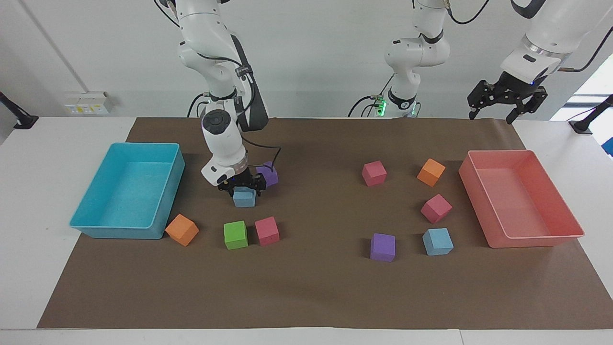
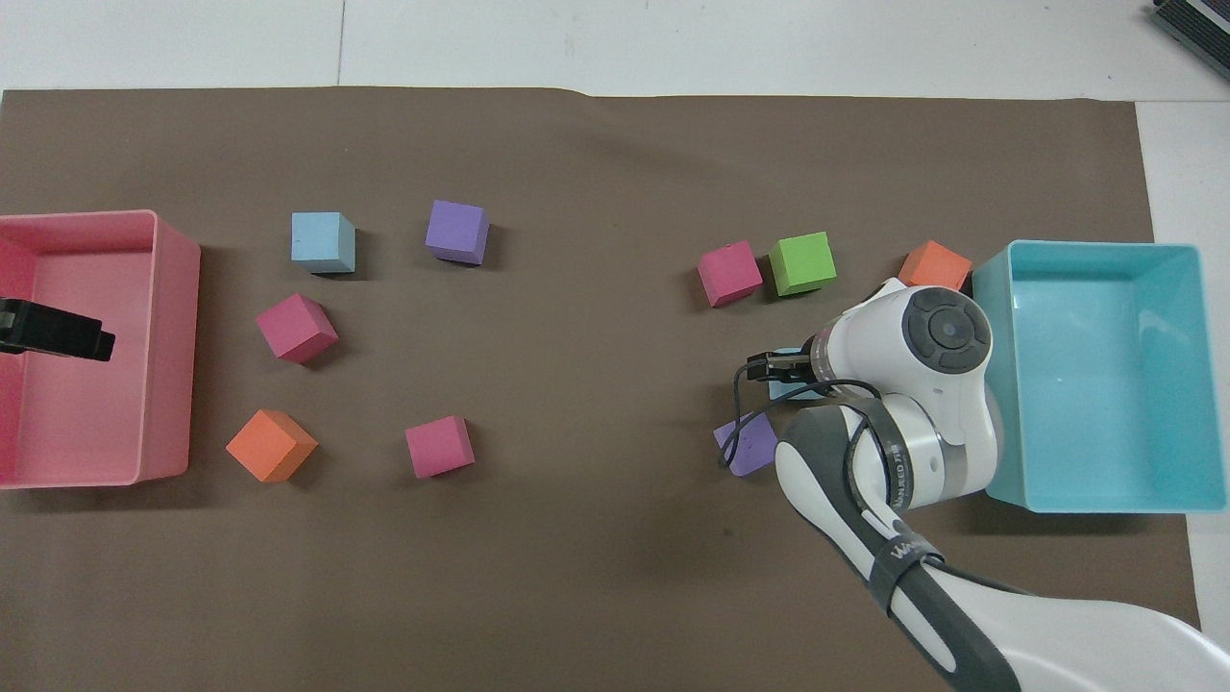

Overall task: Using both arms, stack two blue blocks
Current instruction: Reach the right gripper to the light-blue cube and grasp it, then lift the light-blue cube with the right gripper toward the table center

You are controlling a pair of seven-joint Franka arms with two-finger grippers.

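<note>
Facing view
Right pincer (image 1: 242, 188): low over a blue block (image 1: 244, 198), its fingers spread and reaching down on either side of the block's top; it may already touch the foam, but no grip shows.
That blue block: on the brown mat (image 1: 316, 287) at the right arm's end, just beside a purple cube (image 1: 269, 173) and nearer to the robots than the green cube (image 1: 235, 235) and a pink cube (image 1: 266, 231).
Second blue block (image 1: 437, 241): on the mat at the left arm's end, near the pink bin (image 1: 519, 201), beside another purple cube (image 1: 382, 247).
Left pincer (image 1: 506, 96): raised in the air over the tabletop's edge by the pink bin, fingers apart, holding nothing; this arm waits.
Turquoise bin (image 1: 125, 191): at the right arm's end, an orange cube (image 1: 182, 229) at its corner.

Overhead view
Right pincer (image 2: 780, 366): mostly hidden under its own wrist; only black tips show over a sliver of the blue block (image 2: 790, 389).
Second blue block (image 2: 322, 241): apart from the first, farther from the robots than a pink cube (image 2: 296, 328) and an orange cube (image 2: 270, 445).
Left pincer (image 2: 53, 330): a black tip over the pink bin (image 2: 168, 346).
</note>
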